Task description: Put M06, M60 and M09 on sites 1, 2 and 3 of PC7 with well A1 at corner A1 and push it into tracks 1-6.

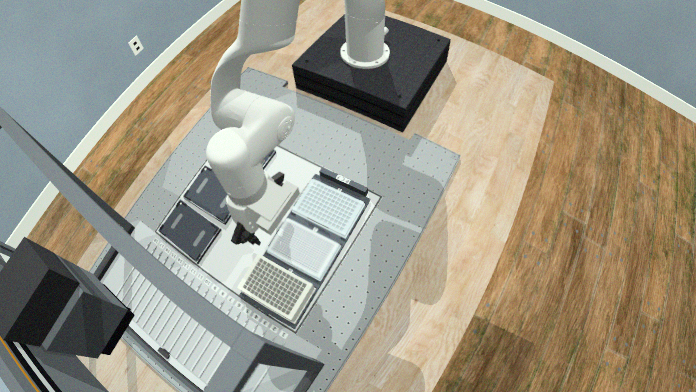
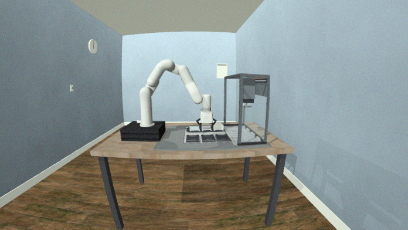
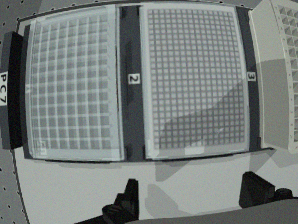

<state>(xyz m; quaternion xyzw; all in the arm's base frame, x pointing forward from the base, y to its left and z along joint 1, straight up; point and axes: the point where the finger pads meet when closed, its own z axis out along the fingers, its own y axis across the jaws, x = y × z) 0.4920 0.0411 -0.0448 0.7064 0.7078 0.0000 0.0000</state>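
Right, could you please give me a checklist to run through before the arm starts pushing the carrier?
1. Gripper open and empty: ok.
2. Three plates on PC7, the 96-well plate by the handle, then the 384-well plate, then the deep-well block: ok.
3. Nests emptied: ok.
4. A1 corners matched: cannot tell, the labels are too small.
5. Carrier lined up with tracks 1-6: cannot tell.
6. Carrier in the rails: not ok, it sits on the apron.
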